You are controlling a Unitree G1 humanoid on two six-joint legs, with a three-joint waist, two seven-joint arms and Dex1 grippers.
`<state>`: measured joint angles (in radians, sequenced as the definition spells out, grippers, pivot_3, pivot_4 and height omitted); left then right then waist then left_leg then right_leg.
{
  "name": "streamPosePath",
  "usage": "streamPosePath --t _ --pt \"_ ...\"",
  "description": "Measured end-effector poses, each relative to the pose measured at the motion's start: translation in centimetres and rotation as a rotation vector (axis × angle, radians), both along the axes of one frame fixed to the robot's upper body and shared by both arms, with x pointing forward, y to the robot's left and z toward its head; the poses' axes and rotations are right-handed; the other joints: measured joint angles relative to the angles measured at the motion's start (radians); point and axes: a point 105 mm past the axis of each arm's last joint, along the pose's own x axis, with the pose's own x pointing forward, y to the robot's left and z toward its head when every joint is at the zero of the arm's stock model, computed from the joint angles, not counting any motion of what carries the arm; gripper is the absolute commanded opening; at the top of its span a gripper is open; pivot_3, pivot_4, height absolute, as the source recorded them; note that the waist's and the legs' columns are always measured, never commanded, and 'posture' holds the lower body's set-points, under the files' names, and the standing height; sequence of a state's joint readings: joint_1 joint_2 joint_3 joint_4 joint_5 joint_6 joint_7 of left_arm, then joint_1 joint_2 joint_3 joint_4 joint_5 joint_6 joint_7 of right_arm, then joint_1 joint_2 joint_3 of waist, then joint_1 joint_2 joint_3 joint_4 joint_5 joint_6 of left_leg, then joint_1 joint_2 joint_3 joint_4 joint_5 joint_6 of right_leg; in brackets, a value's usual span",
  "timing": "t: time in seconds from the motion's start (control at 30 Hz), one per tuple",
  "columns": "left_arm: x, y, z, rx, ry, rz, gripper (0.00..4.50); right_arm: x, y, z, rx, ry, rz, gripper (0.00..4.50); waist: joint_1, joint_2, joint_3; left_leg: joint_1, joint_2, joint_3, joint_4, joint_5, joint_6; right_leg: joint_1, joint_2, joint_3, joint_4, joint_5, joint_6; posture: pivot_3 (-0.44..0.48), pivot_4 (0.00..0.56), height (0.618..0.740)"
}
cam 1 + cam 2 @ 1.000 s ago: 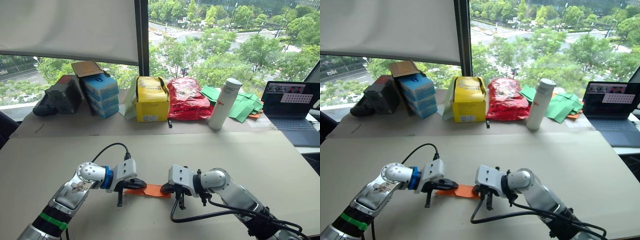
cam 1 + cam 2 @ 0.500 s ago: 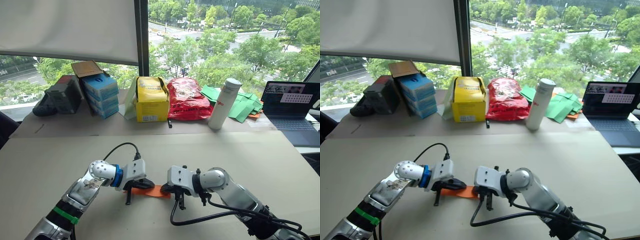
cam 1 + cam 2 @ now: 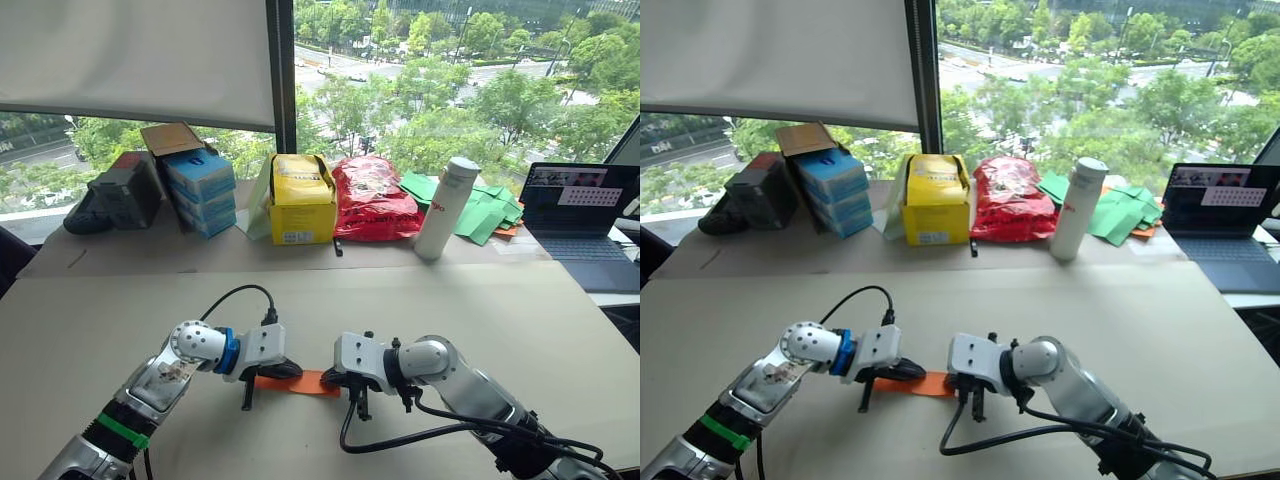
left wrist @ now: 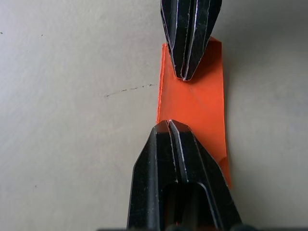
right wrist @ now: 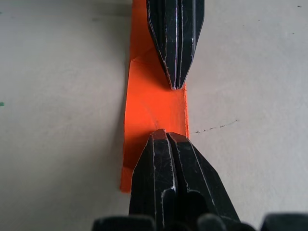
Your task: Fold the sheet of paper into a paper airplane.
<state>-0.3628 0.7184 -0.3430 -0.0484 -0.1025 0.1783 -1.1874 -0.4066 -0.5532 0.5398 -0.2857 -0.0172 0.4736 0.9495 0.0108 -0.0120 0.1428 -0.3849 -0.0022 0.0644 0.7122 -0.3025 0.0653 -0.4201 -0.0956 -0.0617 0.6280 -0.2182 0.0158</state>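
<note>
The sheet of paper [image 3: 308, 383] lies flat on the table as a narrow, folded orange strip between my two arms. My left gripper [image 3: 292, 371] is shut, and its joined fingertips rest on top of the strip's left part. My right gripper [image 3: 329, 378] is also shut and lies on the strip's right end. In the left wrist view the two shut tips face each other over the paper [image 4: 192, 103], a short gap apart. The right wrist view shows the same, with a diagonal crease in the paper [image 5: 154, 108] near the left gripper's tip.
Along the window ledge stand a blue box stack [image 3: 203, 188], a yellow box [image 3: 303, 197], a red crinkly bag [image 3: 374, 197], a white bottle [image 3: 443, 207] and green papers [image 3: 490, 210]. A laptop [image 3: 583, 220] sits at the far right. Bare table [image 3: 150, 300] surrounds the paper.
My left gripper slid right along the strip toward the right gripper, then eased back a little to the left. The right gripper and the paper stayed put.
</note>
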Motion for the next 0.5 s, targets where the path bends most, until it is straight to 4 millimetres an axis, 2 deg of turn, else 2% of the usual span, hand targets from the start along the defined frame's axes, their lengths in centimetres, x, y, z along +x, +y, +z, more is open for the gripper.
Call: streamPosePath --t 0.27,0.5 --pt "-0.2 2.5 0.3 0.038 -0.013 0.044 0.0 -0.1 0.1 -0.1 -0.004 0.003 0.006 0.01 -0.004 0.0 -0.001 0.002 0.001 0.0 -0.001 0.0 -0.001 0.0 0.0 0.0 0.001 -0.001 -0.002 0.0 0.15 0.74" --pt "-0.4 3.4 0.3 0.041 -0.015 0.068 0.0 0.0 0.0 -0.1 -0.007 0.004 0.009 0.01 -0.003 0.001 -0.002 0.002 0.001 0.0 -0.001 0.0 -0.001 0.0 0.0 0.0 0.001 -0.001 -0.002 0.0 0.15 0.74"
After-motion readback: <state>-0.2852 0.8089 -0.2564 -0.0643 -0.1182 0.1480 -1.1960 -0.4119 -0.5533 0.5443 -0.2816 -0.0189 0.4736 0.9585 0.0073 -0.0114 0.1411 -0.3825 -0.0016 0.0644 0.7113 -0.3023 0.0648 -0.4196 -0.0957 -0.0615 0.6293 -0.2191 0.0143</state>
